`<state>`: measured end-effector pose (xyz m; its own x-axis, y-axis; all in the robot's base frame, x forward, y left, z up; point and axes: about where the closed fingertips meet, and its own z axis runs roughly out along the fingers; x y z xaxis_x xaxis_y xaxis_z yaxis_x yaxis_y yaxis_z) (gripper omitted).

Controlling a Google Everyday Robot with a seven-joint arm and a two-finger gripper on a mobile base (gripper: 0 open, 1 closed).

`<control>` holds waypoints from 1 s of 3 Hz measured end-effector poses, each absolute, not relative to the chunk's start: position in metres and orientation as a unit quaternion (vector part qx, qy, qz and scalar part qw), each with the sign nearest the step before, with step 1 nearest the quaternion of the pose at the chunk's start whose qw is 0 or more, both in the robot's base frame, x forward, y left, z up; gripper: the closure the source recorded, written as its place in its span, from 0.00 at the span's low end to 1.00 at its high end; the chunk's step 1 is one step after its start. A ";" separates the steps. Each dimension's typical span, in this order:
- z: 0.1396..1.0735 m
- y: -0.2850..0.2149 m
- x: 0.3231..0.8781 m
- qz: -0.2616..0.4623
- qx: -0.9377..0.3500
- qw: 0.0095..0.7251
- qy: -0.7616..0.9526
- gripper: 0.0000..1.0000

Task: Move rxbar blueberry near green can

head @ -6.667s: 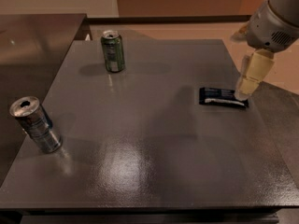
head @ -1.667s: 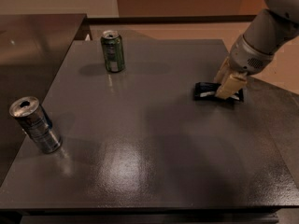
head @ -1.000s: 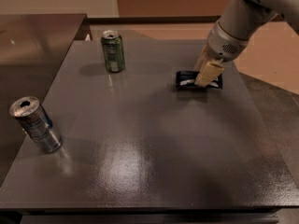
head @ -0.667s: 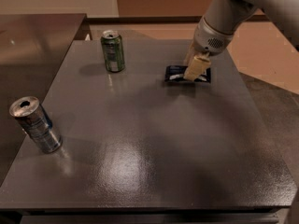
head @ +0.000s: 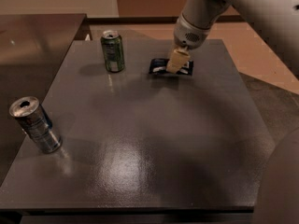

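The rxbar blueberry (head: 158,66), a flat dark navy wrapper with white marks, is at the far middle of the dark table (head: 149,139). My gripper (head: 175,64) comes down from the upper right with its pale fingers (head: 178,59) shut on the bar's middle, holding it just above the surface. The green can (head: 113,51) stands upright to the left of the bar, about a can's height away. The gripper hides the bar's middle.
A silver and blue can (head: 35,124) stands upright near the table's left edge. A second dark counter (head: 32,36) adjoins on the far left. My arm (head: 243,8) crosses the upper right, and part of my body (head: 280,185) fills the lower right corner.
My gripper closed on the bar at the table's right side and has carried it left and farther back, toward the green can. Both cans have stayed in place.
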<state>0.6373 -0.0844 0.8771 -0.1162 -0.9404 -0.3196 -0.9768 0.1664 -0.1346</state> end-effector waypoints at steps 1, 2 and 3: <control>0.872 -0.067 0.646 0.058 -0.643 0.166 0.745 1.00; 0.866 -0.054 0.653 0.065 -0.637 0.164 0.750 0.82; 0.861 -0.041 0.659 0.070 -0.632 0.163 0.754 0.59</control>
